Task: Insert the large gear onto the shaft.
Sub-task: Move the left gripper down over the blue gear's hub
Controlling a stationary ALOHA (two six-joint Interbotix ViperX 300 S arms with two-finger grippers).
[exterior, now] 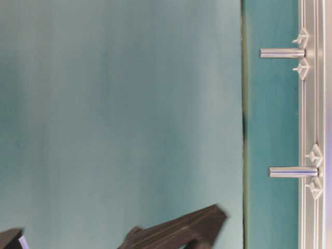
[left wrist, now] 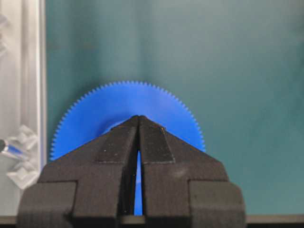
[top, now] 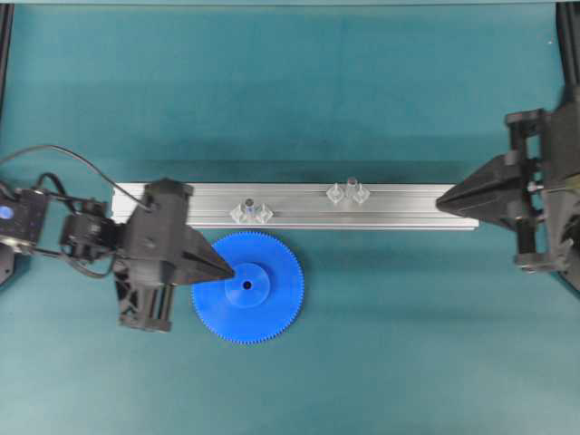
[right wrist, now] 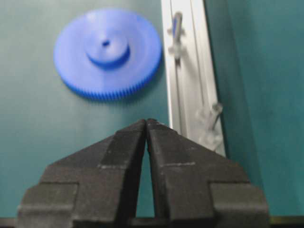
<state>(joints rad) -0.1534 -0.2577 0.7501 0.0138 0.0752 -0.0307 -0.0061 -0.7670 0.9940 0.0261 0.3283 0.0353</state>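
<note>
The large gear (top: 263, 304) is a bright-blue toothed disc lying flat on the teal table just in front of the rail, and it also shows as the gear (left wrist: 95, 107) and the gear (right wrist: 107, 52). My left gripper (top: 230, 272) is shut, tips together over the gear's left half beside the hub (top: 256, 283), with nothing between the fingers. Two thin silver pins stand on the rail: the shaft (top: 251, 207) just behind the gear and a second one (top: 350, 188) to its right. My right gripper (top: 440, 203) is shut and empty at the rail's right end.
The aluminium rail (top: 299, 217) runs left to right across the middle of the table. From table level the two pins (exterior: 282, 53) (exterior: 293, 171) stick out from the rail (exterior: 311, 104). A black gripper part (exterior: 176, 228) shows at that view's bottom edge.
</note>
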